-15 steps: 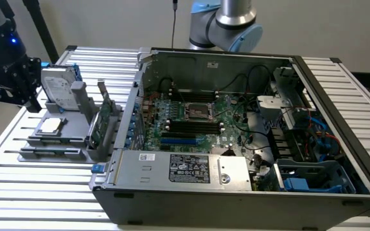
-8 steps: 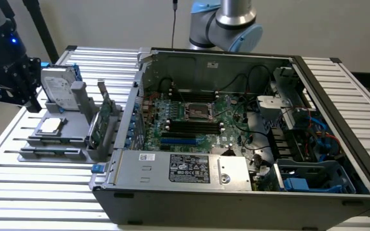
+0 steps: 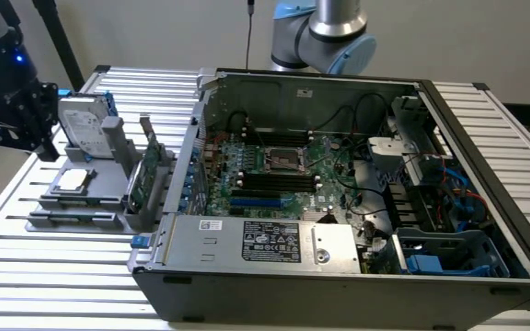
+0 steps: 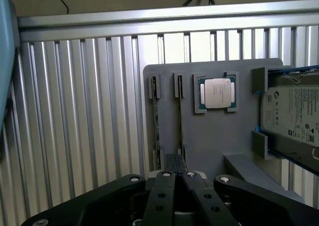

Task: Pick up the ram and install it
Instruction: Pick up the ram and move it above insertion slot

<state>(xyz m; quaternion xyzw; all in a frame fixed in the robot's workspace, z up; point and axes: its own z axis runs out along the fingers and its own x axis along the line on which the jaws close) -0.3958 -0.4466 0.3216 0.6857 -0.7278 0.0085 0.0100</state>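
Grey printed holder on the slatted surface has all the parts parked in it. The ram stands on edge in its slot straight out ahead of the jaws, pretty much in line with the tips. The jaws are pressed together with nothing between them, hovering above the holder rather than on the stick.

My worry: closed like that, they'd come down on the ram's top edge instead of either side of it. That could tip it or knock it out of its slot.

A second ram stick also stands on edge just beside the first, off to one side of the jaws. The gap between the two looks tight, so spread jaws might clip that second stick.

On the jaws' other side the CPU lies flat, with the hard drive in blue rails beyond it.

The open PC case sits well away from the jaws. Its black memory slots look bare as far as I can tell, with cables draped near them that could snag a stick.
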